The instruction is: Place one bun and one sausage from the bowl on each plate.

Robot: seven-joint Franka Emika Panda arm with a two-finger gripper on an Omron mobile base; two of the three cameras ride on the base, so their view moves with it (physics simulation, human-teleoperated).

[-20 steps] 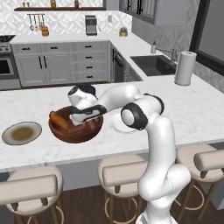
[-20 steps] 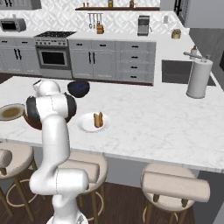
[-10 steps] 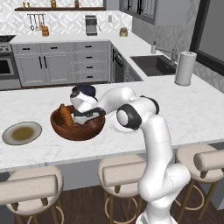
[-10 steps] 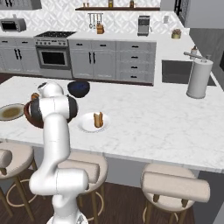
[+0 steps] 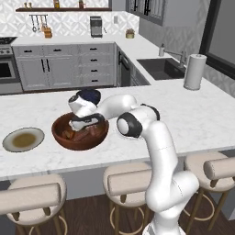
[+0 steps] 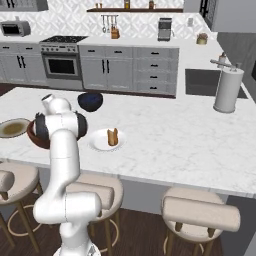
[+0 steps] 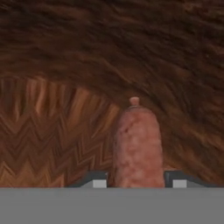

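A sausage (image 7: 138, 146) stands between the two finger tips of the pincer (image 7: 136, 180) down inside the wooden bowl (image 5: 58, 136); the tips sit just off its sides, and I can't tell whether they have bitten on it yet. A second ago the hand was already down in the bowl with the pincer spread wider; since then the jaws have drawn in around this sausage. I'd judge the pick is under way, so the next thing is a lift towards a plate.

From the left side, the bowl holds a few brownish pieces, though which are buns and which sausages is hard to say. To the bowl's left on the counter (image 5: 202, 114) lies the grey-rimmed plate (image 5: 23, 139), with nothing on its olive centre. On the bowl's other side, past the arm, the white plate (image 6: 99, 141) already carries a brown piece (image 6: 113, 136) standing on it, perhaps a bun. Behind the bowl sits a small dark blue bowl (image 6: 90, 101), its contents hidden from here. Both plates need more before the job is done
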